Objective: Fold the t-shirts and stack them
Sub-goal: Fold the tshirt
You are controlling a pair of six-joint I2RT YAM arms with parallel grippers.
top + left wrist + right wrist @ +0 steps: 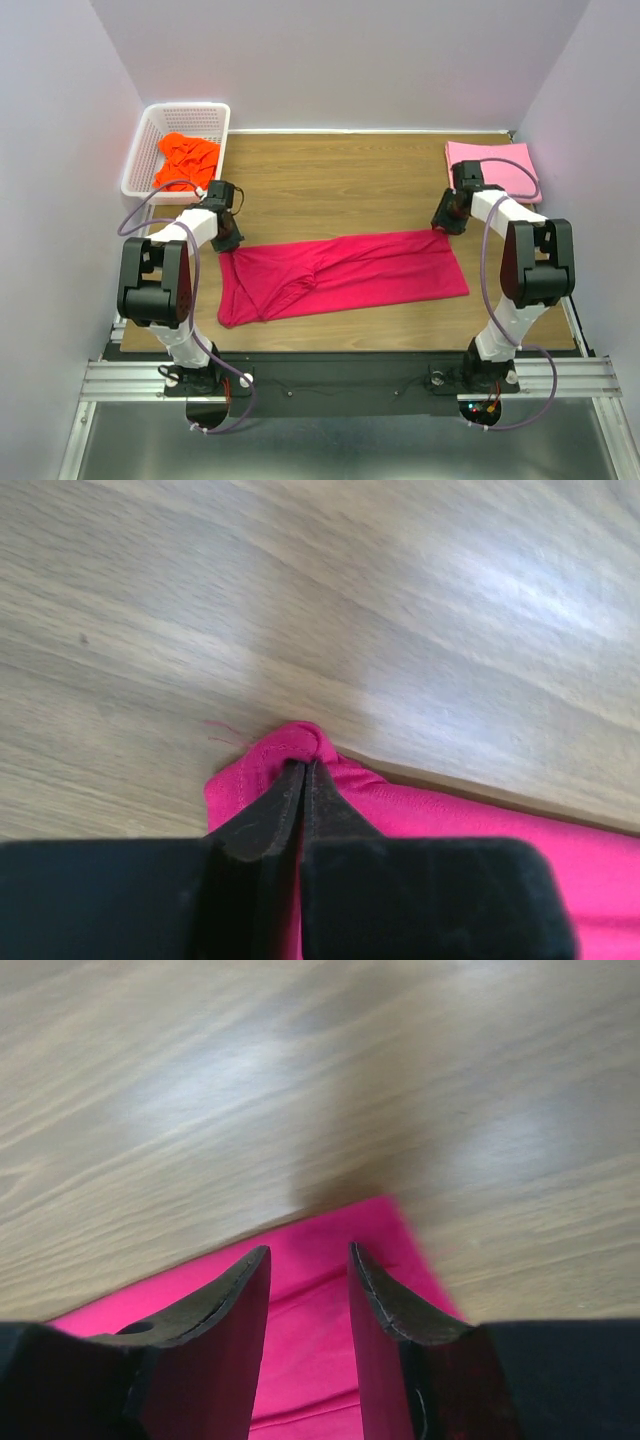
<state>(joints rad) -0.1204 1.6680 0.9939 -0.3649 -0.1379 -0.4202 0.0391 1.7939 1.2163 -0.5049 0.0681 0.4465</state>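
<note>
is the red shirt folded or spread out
Partly folded: the red shirt lies as a long band across the table, layers overlapping, not compact. The left gripper pinches one corner; the right gripper is open over another.

Bright, even overhead light, soft shadows. Pale glare streaks the counter [520, 580] in both wrist views (the right one looks blurrier), and my left end effector [305, 768] sits dark, unfocused.
</note>
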